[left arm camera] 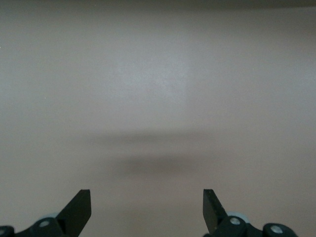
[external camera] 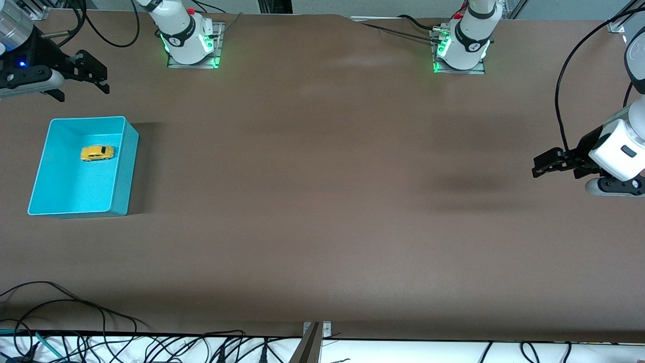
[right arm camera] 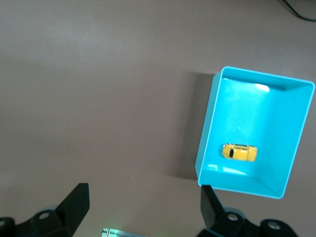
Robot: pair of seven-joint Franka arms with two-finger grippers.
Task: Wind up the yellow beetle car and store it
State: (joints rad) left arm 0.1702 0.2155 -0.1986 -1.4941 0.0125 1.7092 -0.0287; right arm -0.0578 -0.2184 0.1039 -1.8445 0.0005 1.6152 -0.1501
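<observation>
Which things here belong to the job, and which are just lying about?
Job:
- car, lying in the bin
- bin
- right tool, open, up by the bin
- left tool, open, waiting over bare table

Lying about:
- cables at the table edge

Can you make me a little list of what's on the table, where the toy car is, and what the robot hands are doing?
car: yellow beetle car lying inside the teal bin
bin: on the table, toward the right arm's end
right gripper: open, empty, up in the air by the bin, waiting
left gripper: open, empty, over bare table at the left arm's end
storing: car already in the bin
</observation>
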